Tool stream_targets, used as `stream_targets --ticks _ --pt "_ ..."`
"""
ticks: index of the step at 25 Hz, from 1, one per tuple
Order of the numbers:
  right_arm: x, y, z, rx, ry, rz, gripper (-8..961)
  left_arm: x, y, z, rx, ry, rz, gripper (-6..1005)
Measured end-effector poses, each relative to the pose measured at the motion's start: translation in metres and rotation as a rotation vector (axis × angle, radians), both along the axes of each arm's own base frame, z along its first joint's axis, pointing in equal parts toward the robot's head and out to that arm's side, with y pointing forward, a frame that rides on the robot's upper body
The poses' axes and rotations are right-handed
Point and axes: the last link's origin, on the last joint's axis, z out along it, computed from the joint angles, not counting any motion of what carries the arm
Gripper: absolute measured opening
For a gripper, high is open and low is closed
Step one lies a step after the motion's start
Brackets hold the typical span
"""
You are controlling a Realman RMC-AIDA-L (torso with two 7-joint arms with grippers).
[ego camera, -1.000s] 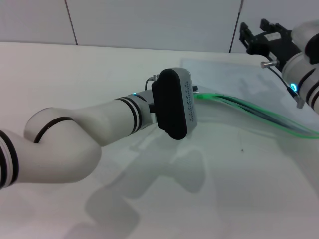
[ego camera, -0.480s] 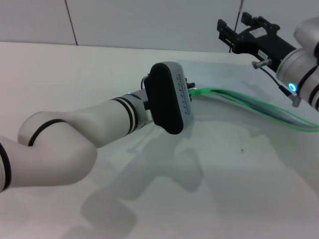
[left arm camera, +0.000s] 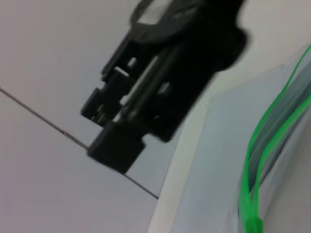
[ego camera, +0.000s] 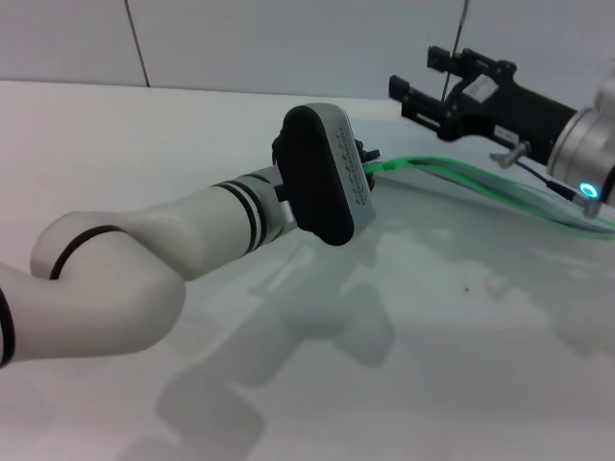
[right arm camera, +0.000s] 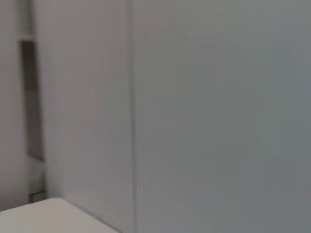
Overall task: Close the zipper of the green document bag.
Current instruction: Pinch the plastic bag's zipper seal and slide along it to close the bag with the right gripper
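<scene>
Bare lab-style test bench: plain white table [ego camera: 115, 144], grey panelled wall [ego camera: 288, 38].

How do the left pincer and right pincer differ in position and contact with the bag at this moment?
The left pincer sits low at the near end of the zipper, hidden behind its wrist housing; the right pincer hangs above the green document bag, in plain sight. The left reaches the green strip; the right touches nothing. Only the left points toward the bag's zipper edge.
</scene>
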Motion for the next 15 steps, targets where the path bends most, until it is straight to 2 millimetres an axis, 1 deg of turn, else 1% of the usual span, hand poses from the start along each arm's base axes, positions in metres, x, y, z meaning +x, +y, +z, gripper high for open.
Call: stream_targets --ticks 7,15 --pt "-0.001 -0.01 0.0 -0.075 -0.047 0.121 675 0.001 -0.001 0.001 0.0 -0.017 0.005 54" --pt "0.003 -0.013 -0.008 -0.089 -0.189 0.204 676 0.011 -0.002 0.005 0.006 -0.064 0.008 54"
